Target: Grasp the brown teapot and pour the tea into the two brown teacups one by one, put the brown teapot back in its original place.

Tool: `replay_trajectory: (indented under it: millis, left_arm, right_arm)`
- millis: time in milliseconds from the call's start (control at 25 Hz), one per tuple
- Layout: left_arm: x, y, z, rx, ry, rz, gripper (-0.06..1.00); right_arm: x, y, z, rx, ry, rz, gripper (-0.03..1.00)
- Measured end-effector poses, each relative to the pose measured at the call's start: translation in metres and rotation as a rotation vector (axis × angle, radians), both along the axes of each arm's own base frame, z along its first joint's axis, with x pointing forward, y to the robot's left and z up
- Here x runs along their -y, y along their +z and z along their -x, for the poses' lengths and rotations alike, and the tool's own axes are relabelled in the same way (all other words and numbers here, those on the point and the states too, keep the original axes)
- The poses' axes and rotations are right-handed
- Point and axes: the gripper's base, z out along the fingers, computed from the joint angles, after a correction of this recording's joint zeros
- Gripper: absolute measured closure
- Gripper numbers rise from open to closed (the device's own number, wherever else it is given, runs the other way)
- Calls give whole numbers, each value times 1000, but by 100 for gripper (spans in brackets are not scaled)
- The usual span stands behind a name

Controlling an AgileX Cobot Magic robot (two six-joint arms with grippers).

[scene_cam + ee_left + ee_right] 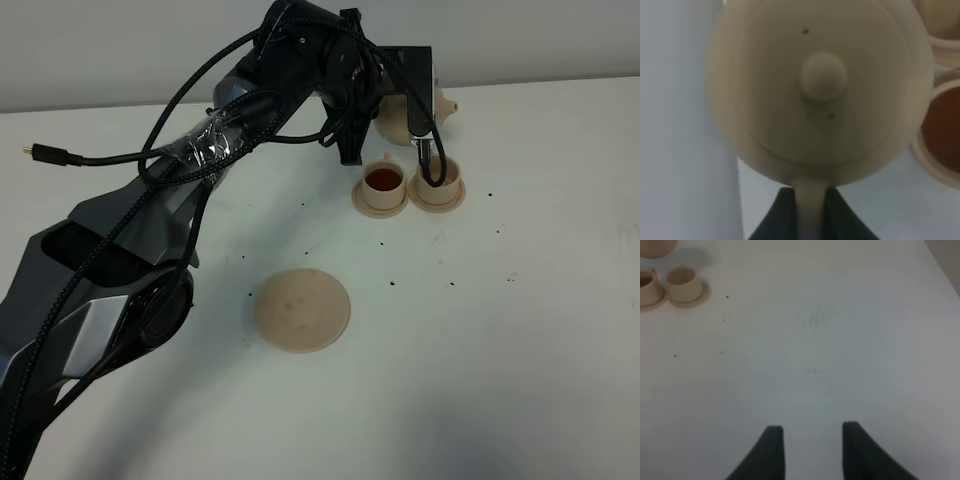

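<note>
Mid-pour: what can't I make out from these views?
- Tea level in the right-hand teacup: exterior high view, a dark part of the arm crosses its mouth; right wrist view, too small.
- Spout of the brown teapot: left wrist view, hidden under the pot's body.
- Far end of the handle: left wrist view, cut off by the frame edge.

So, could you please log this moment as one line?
left gripper shut on teapot | left cup holds tea | right gripper open
</note>
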Motion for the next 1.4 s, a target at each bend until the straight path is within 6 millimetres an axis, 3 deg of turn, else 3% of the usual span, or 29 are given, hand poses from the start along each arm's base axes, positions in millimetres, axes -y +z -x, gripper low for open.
replay_trajectory:
  millis: [1400]
  left_arm:
    - [-7, -3, -14, 128, -147, -72, 80]
  right_arm:
    - [-1, 0, 0, 2, 11, -16, 66]
